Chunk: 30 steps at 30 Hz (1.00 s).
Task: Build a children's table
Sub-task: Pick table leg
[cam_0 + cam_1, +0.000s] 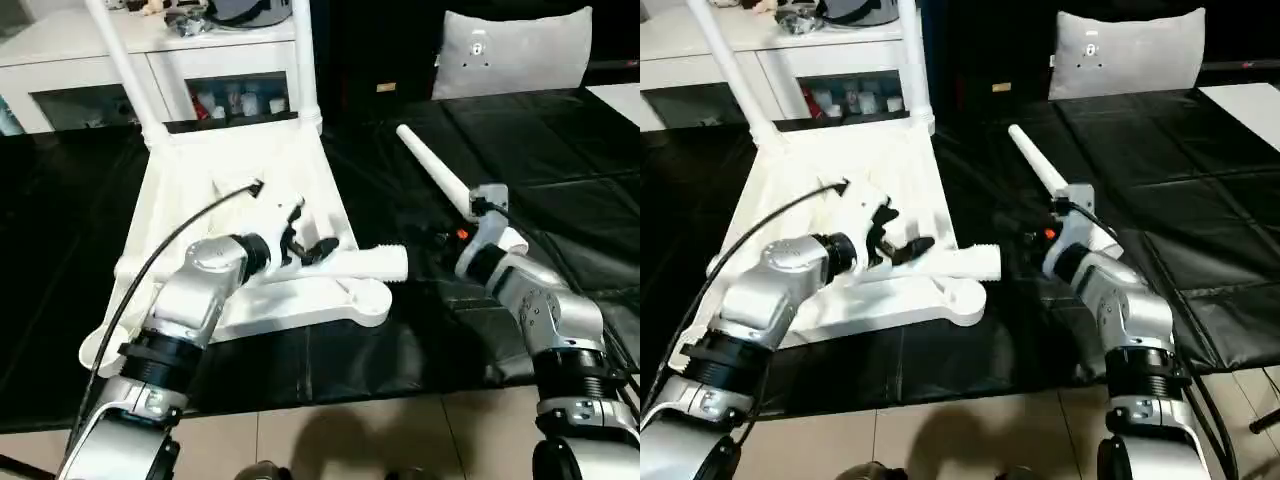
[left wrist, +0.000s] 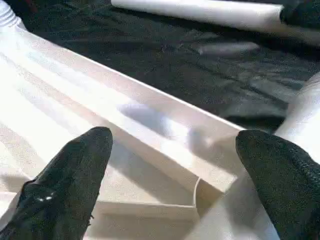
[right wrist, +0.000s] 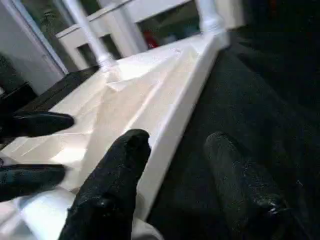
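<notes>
A worktop [image 1: 560, 180] draped in wrinkled black sheeting spans the scene, its near edge meeting a pale tiled floor [image 1: 330, 440]. Behind it stands a white cabinet [image 1: 90, 70] with glass doors and small items on its shelves; a grey cushion [image 1: 515, 55] leans against the dark back wall.

The table top [image 1: 240, 160], of glossy white moulded plastic, lies underside up on the left part of the worktop, showing straight raised ribs and round sockets at its corners. Two smooth, tapered white tube legs stand upright in the far corner sockets: the far left leg [image 1: 125, 65] and the far right leg [image 1: 305, 60]. A third leg [image 1: 345, 265], with a ridged, threaded end, lies across the near right corner of the table top, pointing toward the right arm. A fourth leg [image 1: 435, 170] lies loose on the black sheeting to the right, apart from the table top.

The left hand [image 1: 305, 245] is over the table top's near right part, just beside the third leg; its matte black fingers [image 2: 70, 185] are spread apart and grip nothing. The right hand [image 3: 172, 185], near the table top's right edge, also has its textured black fingers apart and empty. A black cable [image 1: 170, 250] loops over the silver left forearm.
</notes>
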Tool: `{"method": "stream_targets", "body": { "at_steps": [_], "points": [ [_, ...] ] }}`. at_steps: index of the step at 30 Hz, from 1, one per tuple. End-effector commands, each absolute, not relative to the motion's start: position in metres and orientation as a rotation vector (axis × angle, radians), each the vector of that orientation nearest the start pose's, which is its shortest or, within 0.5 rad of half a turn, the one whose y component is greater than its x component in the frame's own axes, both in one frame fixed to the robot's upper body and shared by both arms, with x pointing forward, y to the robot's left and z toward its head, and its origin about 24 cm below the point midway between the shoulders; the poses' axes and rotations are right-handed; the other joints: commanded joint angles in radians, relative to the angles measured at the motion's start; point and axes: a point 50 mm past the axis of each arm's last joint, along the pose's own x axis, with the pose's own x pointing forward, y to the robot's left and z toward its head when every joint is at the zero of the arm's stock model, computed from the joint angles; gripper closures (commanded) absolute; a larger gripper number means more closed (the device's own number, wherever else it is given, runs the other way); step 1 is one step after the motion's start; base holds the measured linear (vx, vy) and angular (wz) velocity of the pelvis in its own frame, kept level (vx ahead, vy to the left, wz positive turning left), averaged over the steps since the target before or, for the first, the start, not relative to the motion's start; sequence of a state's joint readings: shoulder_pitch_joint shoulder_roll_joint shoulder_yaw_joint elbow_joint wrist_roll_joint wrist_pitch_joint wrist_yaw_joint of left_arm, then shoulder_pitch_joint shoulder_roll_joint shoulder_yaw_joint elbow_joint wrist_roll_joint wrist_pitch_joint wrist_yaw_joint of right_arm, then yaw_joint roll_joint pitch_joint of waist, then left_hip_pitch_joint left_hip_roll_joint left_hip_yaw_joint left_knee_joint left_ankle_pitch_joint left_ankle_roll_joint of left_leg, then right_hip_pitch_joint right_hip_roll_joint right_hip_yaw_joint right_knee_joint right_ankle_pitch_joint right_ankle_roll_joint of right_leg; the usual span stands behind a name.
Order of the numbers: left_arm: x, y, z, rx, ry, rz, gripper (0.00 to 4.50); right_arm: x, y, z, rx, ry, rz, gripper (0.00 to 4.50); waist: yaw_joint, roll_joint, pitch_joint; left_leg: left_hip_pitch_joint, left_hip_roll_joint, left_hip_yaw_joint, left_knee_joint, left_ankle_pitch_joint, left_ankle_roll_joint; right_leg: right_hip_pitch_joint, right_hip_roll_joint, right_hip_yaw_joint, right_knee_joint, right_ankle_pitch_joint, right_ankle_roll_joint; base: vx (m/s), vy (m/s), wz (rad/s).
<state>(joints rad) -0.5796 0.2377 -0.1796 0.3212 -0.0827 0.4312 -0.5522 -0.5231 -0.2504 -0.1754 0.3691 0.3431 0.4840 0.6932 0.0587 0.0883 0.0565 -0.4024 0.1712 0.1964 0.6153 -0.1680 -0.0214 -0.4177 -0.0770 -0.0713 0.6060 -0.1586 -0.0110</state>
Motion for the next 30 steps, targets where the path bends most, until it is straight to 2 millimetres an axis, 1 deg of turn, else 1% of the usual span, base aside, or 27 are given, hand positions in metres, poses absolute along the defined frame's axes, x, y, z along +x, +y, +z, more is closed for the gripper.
{"method": "stream_targets", "body": {
  "at_steps": [1, 4, 5, 6, 8, 9, 10, 11, 12, 13, 14, 15, 16, 17, 18, 19, 20, 21, 22, 23, 24, 26, 27, 28, 29, 30],
  "points": [
    [0.338, 0.115, 0.083, 0.259, 0.292, -0.712, 0.0, 0.336, -0.166, 0.106, 0.219, 0.147, 0.739, 2.05, 0.003, -0.024, -0.076, 0.028, 0.047, -0.034, -0.071, -0.257, 0.047, 0.041, -0.068, 0.035, -0.1, -0.452, -0.108, 0.0, 0.0, 0.0],
    [0.337, 0.115, 0.084, 0.25, 0.284, -0.727, 0.0, 0.333, -0.161, 0.115, 0.168, 0.115, 0.836, 1.78, 0.003, -0.025, -0.075, 0.025, 0.046, -0.033, -0.071, -0.259, 0.052, 0.044, -0.067, 0.034, -0.101, -0.456, -0.103, 0.0, 0.0, 0.0],
    [0.336, 0.115, 0.085, 0.25, 0.273, -0.744, 0.0, 0.329, -0.157, 0.122, 0.098, 0.104, 0.928, 1.65, 0.003, -0.025, -0.074, 0.026, 0.047, -0.033, -0.071, -0.261, 0.055, 0.042, -0.067, 0.035, -0.101, -0.457, -0.103, 0.0, 0.0, 0.0],
    [0.336, 0.115, 0.085, 0.251, 0.272, -0.746, 0.0, 0.329, -0.157, 0.123, 0.084, 0.106, 0.944, 1.56, 0.004, -0.026, -0.073, 0.025, 0.046, -0.033, -0.07, -0.264, 0.056, 0.043, -0.067, 0.034, -0.102, -0.463, -0.101, 0.0, 0.0, 0.0],
    [0.337, 0.115, 0.087, 0.259, 0.262, -0.757, 0.0, 0.325, -0.148, 0.129, -0.09, 0.147, 1.107, 1.47, 0.005, -0.027, -0.073, 0.025, 0.047, -0.034, -0.069, -0.269, 0.057, 0.043, -0.067, 0.034, -0.101, -0.473, -0.101, 0.0, 0.0, 0.0],
    [0.337, 0.115, 0.087, 0.259, 0.262, -0.757, 0.0, 0.325, -0.148, 0.129, -0.093, 0.148, 1.109, 1.47, 0.004, -0.027, -0.072, 0.023, 0.047, -0.034, -0.069, -0.268, 0.057, 0.044, -0.067, 0.035, -0.101, -0.475, -0.1, 0.0, 0.0, 0.0],
    [0.338, 0.116, 0.087, 0.26, 0.263, -0.759, 0.0, 0.326, -0.145, 0.13, -0.175, 0.164, 1.153, 1.23, 0.004, -0.022, -0.072, 0.026, 0.047, -0.034, -0.068, -0.273, 0.056, 0.041, -0.068, 0.035, -0.103, -0.488, -0.099, 0.0, 0.0, 0.0],
    [0.338, 0.116, 0.087, 0.262, 0.262, -0.758, 0.0, 0.327, -0.142, 0.131, -0.213, 0.163, 1.168, 1.13, 0.0, -0.024, -0.071, 0.024, 0.046, -0.034, -0.068, -0.278, 0.054, 0.042, -0.066, 0.034, -0.104, -0.491, -0.1, 0.0, 0.0, 0.0],
    [0.339, 0.117, 0.088, 0.257, 0.263, -0.754, 0.0, 0.33, -0.139, 0.132, -0.281, 0.167, 1.181, 1.08, -0.002, -0.024, -0.072, 0.025, 0.046, -0.035, -0.068, -0.283, 0.052, 0.039, -0.066, 0.033, -0.104, -0.489, -0.104, 0.0, 0.0, 0.0],
    [0.34, 0.119, 0.089, 0.252, 0.261, -0.752, 0.0, 0.333, -0.136, 0.132, -0.333, 0.171, 1.188, 1.03, -0.003, -0.024, -0.072, 0.025, 0.046, -0.036, -0.067, -0.284, 0.052, 0.04, -0.066, 0.033, -0.102, -0.486, -0.109, 0.0, 0.0, 0.0],
    [0.34, 0.119, 0.089, 0.251, 0.26, -0.751, 0.0, 0.334, -0.136, 0.133, -0.343, 0.172, 1.189, 0.92, -0.006, -0.024, -0.072, 0.025, 0.046, -0.035, -0.066, -0.286, 0.052, 0.039, -0.066, 0.033, -0.102, -0.48, -0.116, 0.0, 0.0, 0.0],
    [0.342, 0.122, 0.092, 0.244, 0.255, -0.739, 0.0, 0.339, -0.131, 0.132, -0.42, 0.181, 1.187, 0.79, -0.005, -0.023, -0.074, 0.027, 0.047, -0.036, -0.065, -0.286, 0.051, 0.037, -0.068, 0.034, -0.098, -0.471, -0.127, 0.0, 0.0, 0.0],
    [0.344, 0.127, 0.096, 0.246, 0.248, -0.724, 0.0, 0.344, -0.124, 0.132, -0.482, 0.204, 1.209, 0.79, -0.007, -0.024, -0.074, 0.024, 0.046, -0.036, -0.065, -0.281, 0.053, 0.04, -0.065, 0.032, -0.096, -0.455, -0.137, 0.0, 0.0, 0.0],
    [0.345, 0.128, 0.097, 0.248, 0.246, -0.721, 0.0, 0.345, -0.122, 0.132, -0.492, 0.207, 1.218, 0.79, -0.007, -0.024, -0.074, 0.026, 0.047, -0.035, -0.065, -0.288, 0.053, 0.038, -0.066, 0.033, -0.097, -0.453, -0.141, 0.0, 0.0, 0.0],
    [0.348, 0.136, 0.102, 0.253, 0.236, -0.695, 0.0, 0.348, -0.116, 0.132, -0.53, 0.242, 1.266, 0.79, -0.008, -0.026, -0.074, 0.026, 0.046, -0.036, -0.064, -0.292, 0.054, 0.04, -0.066, 0.033, -0.093, -0.446, -0.15, 0.0, 0.0, 0.0],
    [0.349, 0.14, 0.104, 0.254, 0.234, -0.688, 0.0, 0.349, -0.115, 0.131, -0.541, 0.252, 1.283, 0.79, -0.008, -0.023, -0.073, 0.026, 0.047, -0.035, -0.065, -0.292, 0.058, 0.041, -0.066, 0.034, -0.093, -0.431, -0.153, 0.0, 0.0, 0.0],
    [0.35, 0.142, 0.105, 0.255, 0.233, -0.682, 0.0, 0.35, -0.114, 0.131, -0.55, 0.26, 1.294, 0.79, -0.008, -0.026, -0.074, 0.026, 0.049, -0.036, -0.065, -0.292, 0.058, 0.041, -0.066, 0.035, -0.091, -0.42, -0.157, 0.0, 0.0, 0.0],
    [0.351, 0.148, 0.108, 0.26, 0.234, -0.67, 0.0, 0.352, -0.111, 0.131, -0.571, 0.283, 1.318, 0.79, -0.007, -0.024, -0.075, 0.025, 0.051, -0.036, -0.066, -0.279, 0.061, 0.043, -0.066, 0.036, -0.086, -0.384, -0.168, 0.0, 0.0, 0.0],
    [0.352, 0.151, 0.11, 0.264, 0.236, -0.665, 0.0, 0.353, -0.11, 0.13, -0.58, 0.297, 1.328, 0.79, -0.007, -0.026, -0.077, 0.025, 0.052, -0.037, -0.065, -0.274, 0.063, 0.043, -0.066, 0.036, -0.082, -0.365, -0.18, 0.0, 0.0, 0.0],
    [0.353, 0.159, 0.113, 0.278, 0.243, -0.657, 0.0, 0.356, -0.107, 0.128, -0.611, 0.332, 1.354, 0.79, -0.006, -0.027, -0.078, 0.024, 0.051, -0.035, -0.065, -0.262, 0.068, 0.044, -0.065, 0.036, -0.077, -0.334, -0.196, 0.0, 0.0, 0.0],
    [0.353, 0.163, 0.114, 0.284, 0.245, -0.657, 0.0, 0.358, -0.106, 0.127, -0.623, 0.35, 1.365, 0.79, -0.006, -0.027, -0.076, 0.024, 0.053, -0.034, -0.066, -0.261, 0.068, 0.044, -0.066, 0.037, -0.076, -0.32, -0.207, 0.0, 0.0, 0.0],
    [0.351, 0.17, 0.117, 0.296, 0.252, -0.665, 0.0, 0.363, -0.103, 0.126, -0.634, 0.367, 1.37, 0.79, -0.005, -0.026, -0.075, 0.025, 0.055, -0.034, -0.065, -0.268, 0.064, 0.044, -0.07, 0.038, -0.075, -0.325, -0.217, 0.0, 0.0, 0.0],
    [0.35, 0.173, 0.118, 0.301, 0.254, -0.676, 0.0, 0.365, -0.101, 0.126, -0.627, 0.38, 1.374, 0.79, -0.005, -0.022, -0.075, 0.027, 0.056, -0.037, -0.066, -0.277, 0.056, 0.043, -0.07, 0.039, -0.071, -0.325, -0.228, 0.0, 0.0, 0.0],
    [0.347, 0.176, 0.121, 0.313, 0.256, -0.709, 0.0, 0.367, -0.097, 0.124, -0.627, 0.399, 1.378, 0.79, -0.004, -0.022, -0.072, 0.027, 0.057, -0.035, -0.068, -0.283, 0.054, 0.043, -0.069, 0.039, -0.074, -0.325, -0.227, 0.0, 0.0, 0.0],
    [0.346, 0.176, 0.121, 0.316, 0.257, -0.721, 0.0, 0.368, -0.097, 0.124, -0.631, 0.404, 1.379, 0.79, -0.005, -0.021, -0.073, 0.029, 0.059, -0.037, -0.069, -0.289, 0.047, 0.043, -0.07, 0.04, -0.068, -0.315, -0.237, 0.0, 0.0, 0.0],
    [0.345, 0.176, 0.121, 0.319, 0.257, -0.729, 0.0, 0.369, -0.096, 0.124, -0.634, 0.407, 1.38, 0.79, -0.004, -0.021, -0.071, 0.028, 0.06, -0.036, -0.071, -0.292, 0.047, 0.044, -0.07, 0.04, -0.07, -0.312, -0.237, 0.0, 0.0, 0.0]
  ]
}}
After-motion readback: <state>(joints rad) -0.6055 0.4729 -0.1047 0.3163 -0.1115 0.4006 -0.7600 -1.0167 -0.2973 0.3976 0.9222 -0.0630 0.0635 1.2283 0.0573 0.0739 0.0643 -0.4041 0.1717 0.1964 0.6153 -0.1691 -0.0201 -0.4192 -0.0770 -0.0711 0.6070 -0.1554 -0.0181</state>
